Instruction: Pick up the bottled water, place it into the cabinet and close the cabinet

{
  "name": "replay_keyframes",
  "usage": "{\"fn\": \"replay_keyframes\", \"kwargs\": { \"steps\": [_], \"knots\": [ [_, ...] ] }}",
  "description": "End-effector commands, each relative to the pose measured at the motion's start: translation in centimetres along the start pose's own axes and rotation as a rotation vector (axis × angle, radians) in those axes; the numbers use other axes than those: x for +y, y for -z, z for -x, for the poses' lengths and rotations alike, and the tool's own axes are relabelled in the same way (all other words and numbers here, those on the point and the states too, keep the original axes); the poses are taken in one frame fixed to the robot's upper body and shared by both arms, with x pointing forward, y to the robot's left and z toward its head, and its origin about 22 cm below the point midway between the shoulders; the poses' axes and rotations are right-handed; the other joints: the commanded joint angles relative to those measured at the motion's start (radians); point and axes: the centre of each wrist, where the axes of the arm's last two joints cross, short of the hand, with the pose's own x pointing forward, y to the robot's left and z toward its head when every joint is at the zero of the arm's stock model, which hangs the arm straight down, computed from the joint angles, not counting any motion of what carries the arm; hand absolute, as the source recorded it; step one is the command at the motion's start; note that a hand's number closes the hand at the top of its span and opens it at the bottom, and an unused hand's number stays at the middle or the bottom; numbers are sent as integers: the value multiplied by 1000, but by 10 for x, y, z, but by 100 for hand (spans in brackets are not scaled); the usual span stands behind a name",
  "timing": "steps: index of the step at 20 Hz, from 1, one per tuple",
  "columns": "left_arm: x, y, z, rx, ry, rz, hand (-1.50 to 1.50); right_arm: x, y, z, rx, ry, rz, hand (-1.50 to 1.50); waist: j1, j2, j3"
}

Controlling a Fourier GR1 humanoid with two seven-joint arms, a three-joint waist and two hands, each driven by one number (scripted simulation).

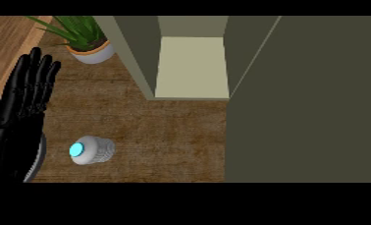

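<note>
Water bottle [91, 150], seen from above with its blue cap, stands on the brown counter [167, 135] near the front edge, bare counter all round it. Just left of it the left hand [25, 106] rests along the view's left edge, fingers straight and close together, holding nothing. Farther back the cabinet [192, 67] stands open, its door [297, 101] filling the right side. A potted plant [88, 42] sits at the far left.
</note>
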Motion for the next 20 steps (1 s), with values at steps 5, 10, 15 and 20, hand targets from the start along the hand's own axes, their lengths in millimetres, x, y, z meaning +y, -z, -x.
{"fn": "replay_keyframes", "kwargs": {
  "steps": [5, 10, 15, 20],
  "knots": [
    [9, -31, -5, -10, 222, -577, -150, -6, -15, -2, 24, -50, -42, -150, 23, -33, 19],
    [0, -49, -17, 72, 68, -918, -150, 19, -29, -14, 85, 123, -191, -150, 20, -38, 17],
    [-35, -69, -47, 62, 46, -1004, -150, 30, -45, -49, 89, 146, -247, -150, -3, -34, 19],
    [-76, -88, -61, 76, 35, -1008, -150, 32, -47, -62, 105, 129, -233, -150, 4, -29, 20]
  ]
}}
